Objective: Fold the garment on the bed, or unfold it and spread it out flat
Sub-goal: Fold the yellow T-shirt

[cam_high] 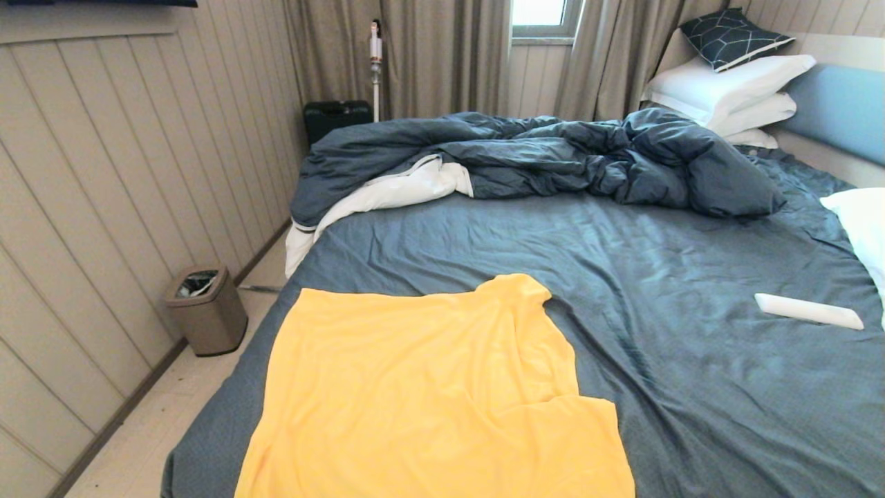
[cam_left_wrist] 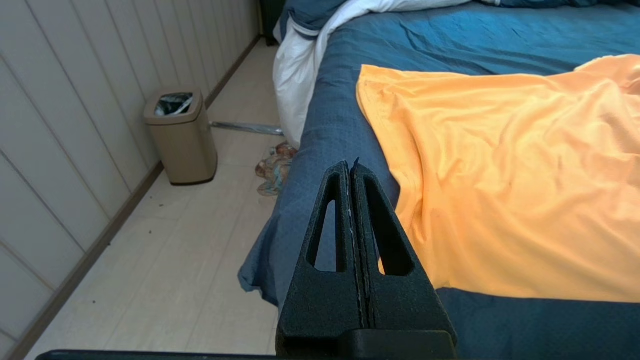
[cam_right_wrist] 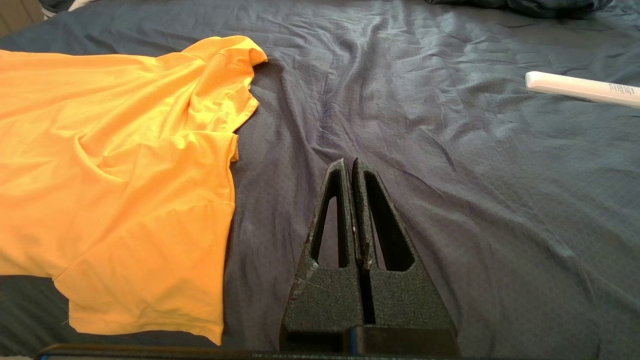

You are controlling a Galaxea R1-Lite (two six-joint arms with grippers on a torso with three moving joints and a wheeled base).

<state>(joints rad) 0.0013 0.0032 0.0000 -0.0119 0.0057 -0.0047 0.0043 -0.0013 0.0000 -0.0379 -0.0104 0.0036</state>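
Nearest to us, our left gripper hangs above the bed's left edge, its two black fingers pressed together on nothing, tips over the sheet just beside the shirt's hem. Our right gripper hovers over bare sheet to the right of the shirt, fingers likewise pressed together and empty. Neither arm shows in the head view.

The yellow-orange T-shirt lies spread on the near left part of the bed, mostly flat with soft wrinkles; one short sleeve sticks out toward the right at the near end, and the other sleeve bunches up at the shirt's far right corner. Farther right, well apart from the shirt, a slim white remote-like bar rests on the slate-blue sheet.

Beyond that, the dark blue duvet sits heaped across the far side, its white lining spilling over the left edge. White pillows stack against the light blue headboard. On the floor by the left wall stands a tan waste bin.
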